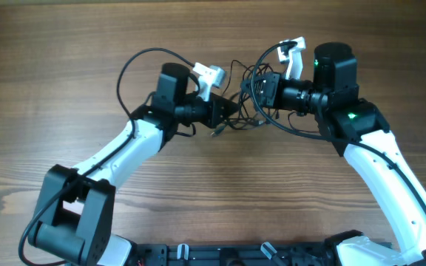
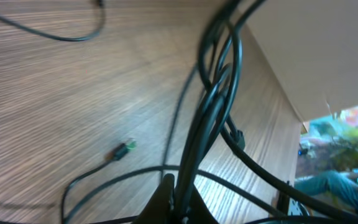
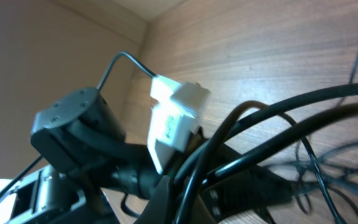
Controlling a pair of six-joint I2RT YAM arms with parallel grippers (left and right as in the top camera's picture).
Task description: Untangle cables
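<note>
The cables are thin black cords in a small tangle on the wooden table between my two grippers. My left gripper is shut on a bundle of the cables; in the left wrist view the cords rise from between its fingers. A small plug end lies on the table to the left. My right gripper is shut on cable strands too; in the right wrist view thick-looking black cords run out from its fingers.
The left arm's white camera block and dark wrist sit close in front of the right gripper. A thicker black arm cable loops behind the left arm. Bare wood table lies all around.
</note>
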